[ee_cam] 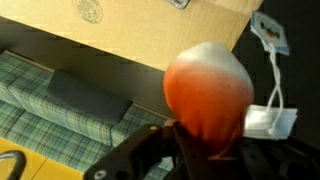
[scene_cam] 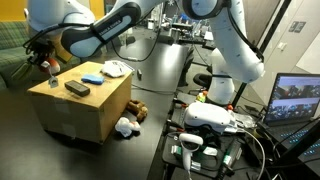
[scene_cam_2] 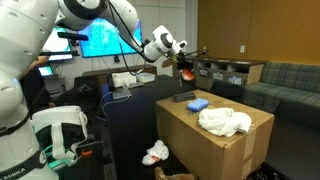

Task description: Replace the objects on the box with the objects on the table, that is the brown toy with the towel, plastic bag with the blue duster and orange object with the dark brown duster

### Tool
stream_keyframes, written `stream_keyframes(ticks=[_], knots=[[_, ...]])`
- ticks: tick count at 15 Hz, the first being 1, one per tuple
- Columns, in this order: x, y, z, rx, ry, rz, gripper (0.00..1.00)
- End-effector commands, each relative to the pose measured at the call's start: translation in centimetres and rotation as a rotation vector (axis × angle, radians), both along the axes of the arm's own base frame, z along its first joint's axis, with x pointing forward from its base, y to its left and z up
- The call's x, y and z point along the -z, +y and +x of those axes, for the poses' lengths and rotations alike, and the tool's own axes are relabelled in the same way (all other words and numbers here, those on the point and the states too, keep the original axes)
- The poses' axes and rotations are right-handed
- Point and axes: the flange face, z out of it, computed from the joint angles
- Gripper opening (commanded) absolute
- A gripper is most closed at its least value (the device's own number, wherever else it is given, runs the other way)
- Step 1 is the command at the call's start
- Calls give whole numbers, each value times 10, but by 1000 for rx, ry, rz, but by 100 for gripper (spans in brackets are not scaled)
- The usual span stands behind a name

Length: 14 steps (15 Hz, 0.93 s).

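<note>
Orange object point(ee_cam: 208, 90) clamped in tool point(ee_cam: 205, 138), box point(ee_cam: 150, 22) edge near tool. Looks light, rounded, smooth, maybe slippery; grip best across widest middle.

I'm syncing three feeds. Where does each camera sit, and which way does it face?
An exterior view: raised, to one side, looks down on the box; arm, gripper show.
An exterior view: beside the arm, faces box and monitor; arm shows.
Wrist view: on the wrist, looks past the orange object to the box; fingers show.
Shared: both exterior views show the blue duster.
</note>
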Motion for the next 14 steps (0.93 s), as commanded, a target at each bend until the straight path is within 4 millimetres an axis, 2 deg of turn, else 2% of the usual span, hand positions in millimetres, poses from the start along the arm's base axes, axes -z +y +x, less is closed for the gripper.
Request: stream_keyframes(ticks=[1,5,8,12,14], knots=[[-26,-6,-59,2,50,5,4],[-35,-13,-117,26,106,14,4],[-35,-19,-168,53,138,18,4],[-28,-20,-232,37,171,13,4],[-18,-23,-264,5,200,5,4]])
